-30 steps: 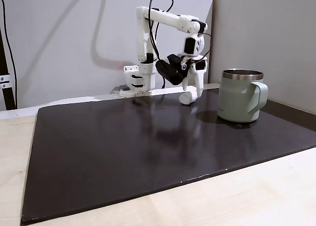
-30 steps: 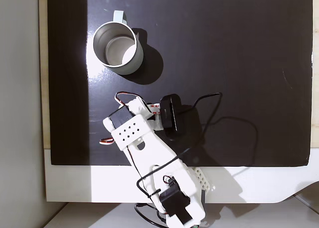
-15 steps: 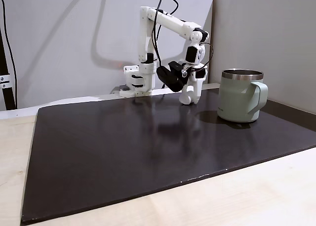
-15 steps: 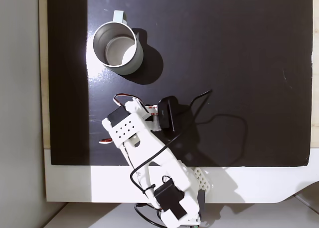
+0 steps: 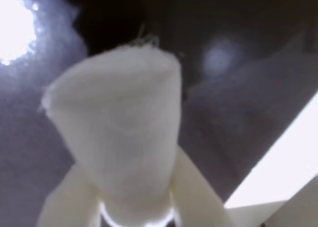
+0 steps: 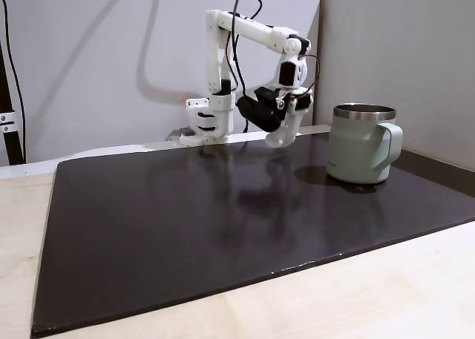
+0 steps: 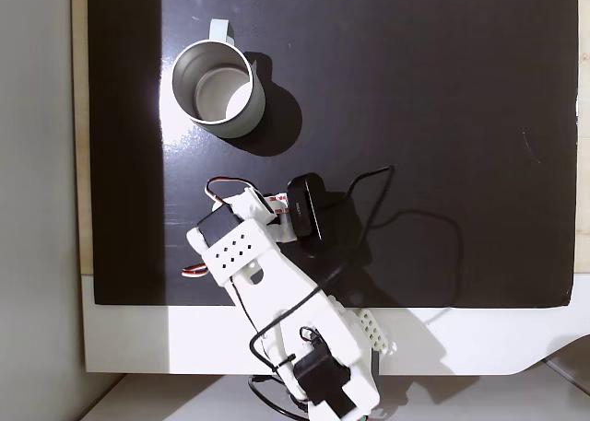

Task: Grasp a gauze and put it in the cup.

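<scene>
We can read none of the small writing in view. The end effector (image 6: pixel 275 137) grips the gauze (image 5: pixel 121 132), now lifted off the table (image 6: pixel 223 220), left of the cup (image 6: pixel 361 145).

The wrist view was soft and out of focus, the gauze (image 5: pixel 119 137) blurred up close, with a blown-out glare patch at top left on the dark mat (image 5: pixel 248 88). Both fixed views were sharp but unevenly lit. The arm threw broad shadows on the wall (image 6: pixel 111 50), and the cup (image 7: pixel 219 89) a shadow to its right on the glossy mat.
</scene>
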### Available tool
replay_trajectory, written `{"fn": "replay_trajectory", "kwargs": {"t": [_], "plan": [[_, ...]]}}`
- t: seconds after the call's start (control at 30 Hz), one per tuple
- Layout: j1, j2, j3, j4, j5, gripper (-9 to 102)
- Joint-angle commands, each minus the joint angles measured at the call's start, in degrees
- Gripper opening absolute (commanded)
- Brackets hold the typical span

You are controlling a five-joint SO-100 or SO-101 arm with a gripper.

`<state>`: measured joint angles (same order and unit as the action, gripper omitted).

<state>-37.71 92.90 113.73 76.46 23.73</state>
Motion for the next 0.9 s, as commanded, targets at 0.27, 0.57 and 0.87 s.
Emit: {"fn": "replay_trajectory", "kwargs": {"t": [0.27, 0.57, 0.87], "plan": [[2.4, 9.7, -24.3, 17.6, -1.7, 0], [7.5, 9.0, -44.7, 22.9, -4.5, 0], [11.3, -2.4, -59.1, 20.6, -3.3, 0]]}}
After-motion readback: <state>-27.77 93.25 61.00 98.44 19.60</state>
